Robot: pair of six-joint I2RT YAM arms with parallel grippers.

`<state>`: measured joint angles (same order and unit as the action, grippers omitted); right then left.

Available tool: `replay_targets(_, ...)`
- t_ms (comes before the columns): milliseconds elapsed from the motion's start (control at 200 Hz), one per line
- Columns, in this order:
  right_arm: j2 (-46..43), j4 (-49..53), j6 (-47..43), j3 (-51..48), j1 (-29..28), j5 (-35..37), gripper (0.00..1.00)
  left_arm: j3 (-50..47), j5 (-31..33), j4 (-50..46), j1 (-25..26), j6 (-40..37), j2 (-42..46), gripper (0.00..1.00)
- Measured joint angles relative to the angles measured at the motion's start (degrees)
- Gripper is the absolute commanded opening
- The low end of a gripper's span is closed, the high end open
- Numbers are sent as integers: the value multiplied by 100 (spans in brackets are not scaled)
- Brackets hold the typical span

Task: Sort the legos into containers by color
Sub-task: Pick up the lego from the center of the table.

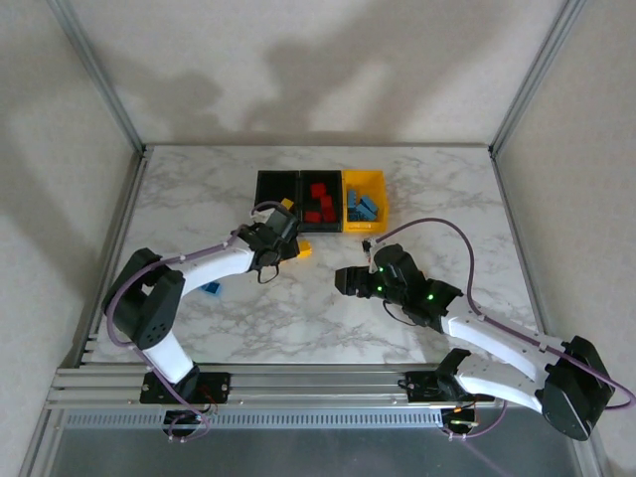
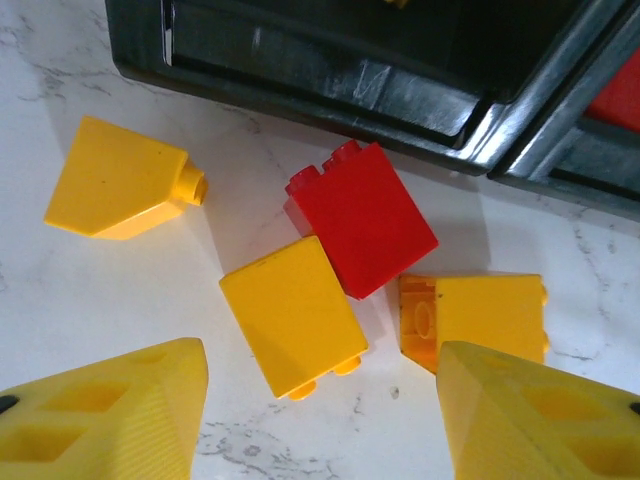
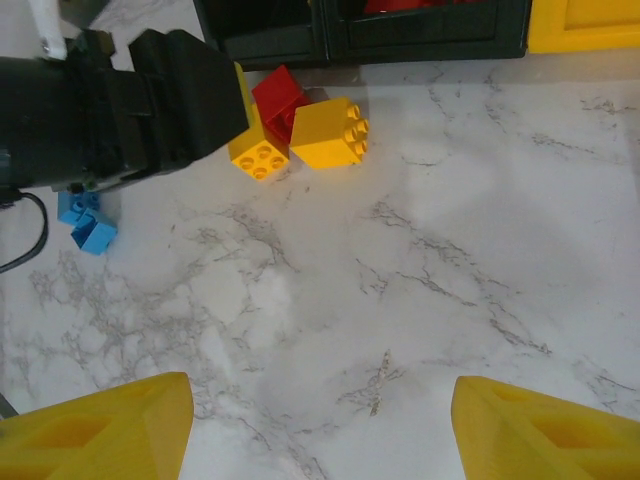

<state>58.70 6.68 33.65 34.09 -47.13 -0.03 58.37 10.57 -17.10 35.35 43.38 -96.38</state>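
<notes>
legos [image 2: 295, 315] lie loose on the marble table [image 1: 298, 328]. right gripper [image 3: 320, 390] jaws spread, empty. left gripper [image 2: 318, 360] spread over three yellow and a red brick [image 2: 362, 230] (one yellow apart), just before the containers [image 1: 299, 189]; reds [image 1: 320, 202], blues [image 1: 366, 207] binned.

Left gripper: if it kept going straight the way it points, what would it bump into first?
Most likely the middle yellow brick, just ahead of the left gripper between its open fingers. A red brick sits right behind it, then the black bin. Depth is uncertain.
</notes>
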Motion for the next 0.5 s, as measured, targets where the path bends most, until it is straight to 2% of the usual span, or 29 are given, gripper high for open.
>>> replay_targets(381,-317,63,2,0,-4,48,69,0,74,136,-24,42,-420,53)
replay_targets(501,-317,85,2,0,-4,66,69,0,109,190,-59,33,-503,43)
